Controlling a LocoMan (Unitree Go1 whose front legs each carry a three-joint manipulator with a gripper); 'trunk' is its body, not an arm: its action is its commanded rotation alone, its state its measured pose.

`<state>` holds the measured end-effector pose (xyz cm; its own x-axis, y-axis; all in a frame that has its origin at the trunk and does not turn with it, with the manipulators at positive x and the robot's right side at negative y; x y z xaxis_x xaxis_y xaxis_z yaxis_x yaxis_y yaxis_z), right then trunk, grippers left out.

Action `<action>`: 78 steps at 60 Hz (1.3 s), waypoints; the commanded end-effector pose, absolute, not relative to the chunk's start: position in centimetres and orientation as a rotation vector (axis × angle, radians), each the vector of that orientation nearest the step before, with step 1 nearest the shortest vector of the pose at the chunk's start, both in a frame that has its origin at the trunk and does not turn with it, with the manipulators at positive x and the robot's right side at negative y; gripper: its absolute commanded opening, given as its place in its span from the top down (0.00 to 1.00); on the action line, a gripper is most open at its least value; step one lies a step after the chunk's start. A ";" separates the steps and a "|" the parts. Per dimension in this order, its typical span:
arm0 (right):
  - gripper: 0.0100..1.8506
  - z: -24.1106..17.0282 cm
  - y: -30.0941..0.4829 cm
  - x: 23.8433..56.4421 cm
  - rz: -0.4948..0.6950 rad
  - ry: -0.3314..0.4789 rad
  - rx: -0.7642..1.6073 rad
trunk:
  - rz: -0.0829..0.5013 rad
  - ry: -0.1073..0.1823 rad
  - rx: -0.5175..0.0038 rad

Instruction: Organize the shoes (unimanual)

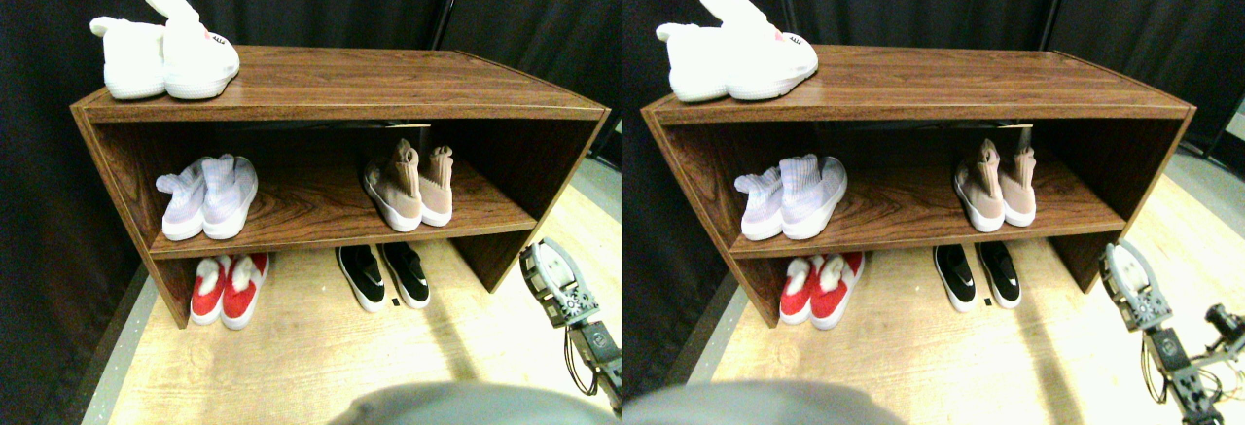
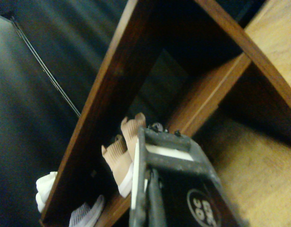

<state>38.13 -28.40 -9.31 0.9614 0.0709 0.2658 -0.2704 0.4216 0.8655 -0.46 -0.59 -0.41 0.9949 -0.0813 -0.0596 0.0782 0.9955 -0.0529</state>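
Tan sock sneakers stand paired on the middle shelf, heels toward the robot; black slip-ons lie on the floor below. Right pincer hovers lower right of both, nothing visibly held; its opening cannot be told.

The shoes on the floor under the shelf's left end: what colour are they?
Red with white fluffy trim, best seen in the stereo pair view.

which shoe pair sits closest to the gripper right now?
The black slip-ons on the floor under the shelf, right of the red pair; the gripper hangs just to their right.
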 end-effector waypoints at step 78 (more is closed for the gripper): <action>0.97 -22.0 -30.1 50.6 -0.157 0.007 1.301 | 0.002 0.114 -0.111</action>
<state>50.35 -29.92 -22.36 0.9896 -0.0840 -0.1166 0.1347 0.2584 0.9566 -0.32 -0.31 -0.22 0.9952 -0.0202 -0.0959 0.0111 0.9954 -0.0950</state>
